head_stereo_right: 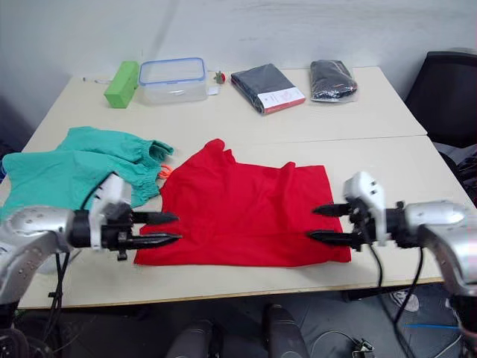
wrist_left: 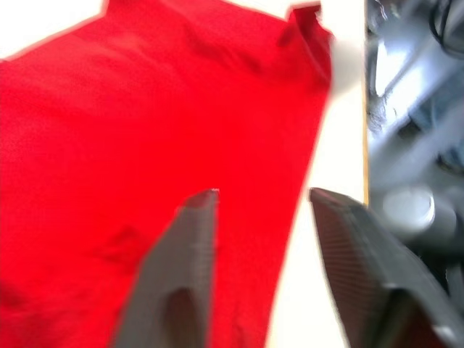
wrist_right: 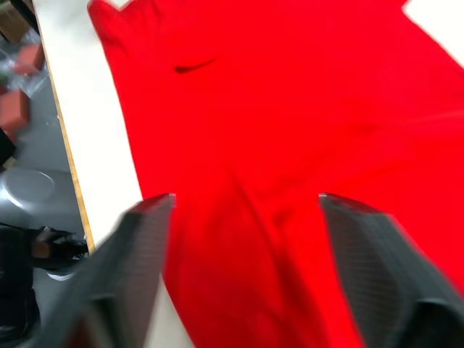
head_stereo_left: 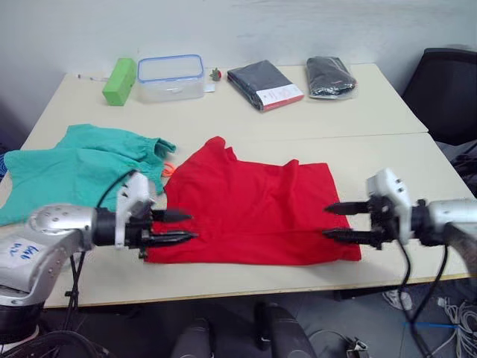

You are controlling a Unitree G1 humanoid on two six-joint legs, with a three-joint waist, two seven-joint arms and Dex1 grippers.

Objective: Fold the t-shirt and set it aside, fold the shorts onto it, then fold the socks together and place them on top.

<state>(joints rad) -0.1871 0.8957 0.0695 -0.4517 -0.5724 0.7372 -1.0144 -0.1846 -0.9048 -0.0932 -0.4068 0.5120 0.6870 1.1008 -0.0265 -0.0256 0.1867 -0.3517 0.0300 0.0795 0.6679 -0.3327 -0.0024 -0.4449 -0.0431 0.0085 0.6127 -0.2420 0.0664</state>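
Shorts (head_stereo_left: pixel 74 168): teal, spread flat at 9 o'clock on the worktop (head_stereo_left: pixel 320 119), just beside the t-shirt. Left hand (head_stereo_left: pixel 179 227): fingers parted, holding nothing, tips over the t-shirt's 9 o'clock edge. T-shirt (head_stereo_left: pixel 253 209): red, lying flat at the centre near the front edge. Right hand (head_stereo_left: pixel 339 222): fingers spread wide, holding nothing, at the t-shirt's 3 o'clock edge.

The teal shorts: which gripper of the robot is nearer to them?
Left. The left gripper is just beside the shorts; the right gripper is across the t-shirt.
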